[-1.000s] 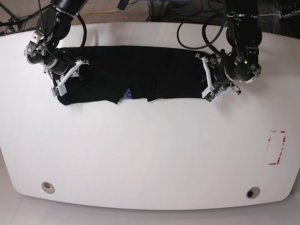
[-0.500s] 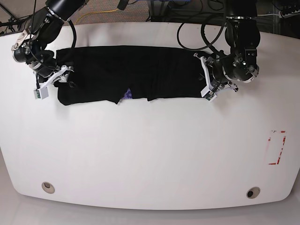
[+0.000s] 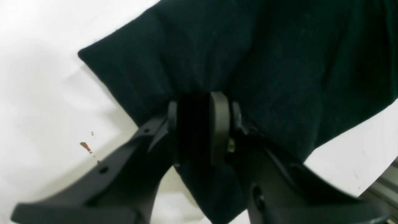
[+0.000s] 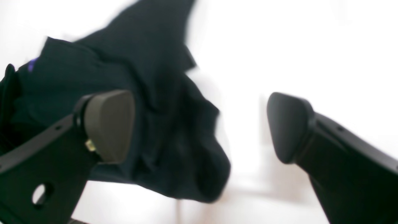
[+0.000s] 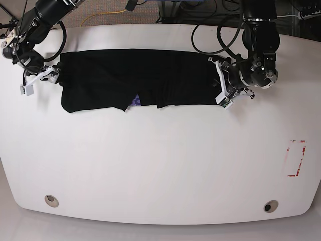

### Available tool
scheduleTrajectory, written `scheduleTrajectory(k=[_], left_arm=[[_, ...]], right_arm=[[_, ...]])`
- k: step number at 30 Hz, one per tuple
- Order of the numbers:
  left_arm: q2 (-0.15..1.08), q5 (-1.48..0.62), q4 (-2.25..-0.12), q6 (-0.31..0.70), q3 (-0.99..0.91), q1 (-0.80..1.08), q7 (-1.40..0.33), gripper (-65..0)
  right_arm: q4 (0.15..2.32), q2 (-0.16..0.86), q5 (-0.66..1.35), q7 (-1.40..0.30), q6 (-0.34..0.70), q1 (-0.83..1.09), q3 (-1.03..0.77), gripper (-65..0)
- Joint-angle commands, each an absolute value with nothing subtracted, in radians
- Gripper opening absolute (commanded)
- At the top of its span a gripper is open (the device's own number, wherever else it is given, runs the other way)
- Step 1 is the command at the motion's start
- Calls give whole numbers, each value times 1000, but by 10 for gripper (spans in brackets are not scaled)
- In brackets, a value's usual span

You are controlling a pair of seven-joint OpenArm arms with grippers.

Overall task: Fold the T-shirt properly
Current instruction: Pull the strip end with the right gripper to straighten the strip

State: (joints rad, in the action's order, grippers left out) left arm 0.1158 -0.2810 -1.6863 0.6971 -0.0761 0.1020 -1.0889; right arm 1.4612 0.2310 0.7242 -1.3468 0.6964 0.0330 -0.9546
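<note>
Off the T-shirt point(image 5: 135, 80)'s edge, the right gripper point(image 5: 37, 83) gapes wide; the left gripper point(image 5: 220, 90) pinches its opposite edge.

T-shirt point(image 5: 135, 79) print mostly hidden, right-wrist view blurred

lab – white table point(image 5: 160, 165), cables point(image 5: 108, 15), robot arms

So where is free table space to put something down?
The table is bare in front of the T-shirt, as far as the red mark beside it. Crowded: the back strip, where the left gripper pinches the shirt and the right gripper hangs open.
</note>
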Motion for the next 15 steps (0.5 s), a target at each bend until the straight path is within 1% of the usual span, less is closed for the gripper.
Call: scheduleTrajectory(k=[1, 5, 9, 15], left_arm=[[122, -257, -1689, 698, -74, 110, -1093, -539], [122, -257, -1689, 698, -71, 113, -1093, -539], [122, -257, -1689, 698, -71, 116, -1093, -539], [122, -257, -1690, 698, -71, 116, -1096, -539]], right_arm=[[1429, 259, 759, -1334, 698, 21, -964, 0], [1408, 269, 814, -1331, 698, 27, -960, 0], [1412, 257, 843, -1331, 698, 28, -897, 0], [1414, 200, 842, -1331, 698, 28, -862, -2]])
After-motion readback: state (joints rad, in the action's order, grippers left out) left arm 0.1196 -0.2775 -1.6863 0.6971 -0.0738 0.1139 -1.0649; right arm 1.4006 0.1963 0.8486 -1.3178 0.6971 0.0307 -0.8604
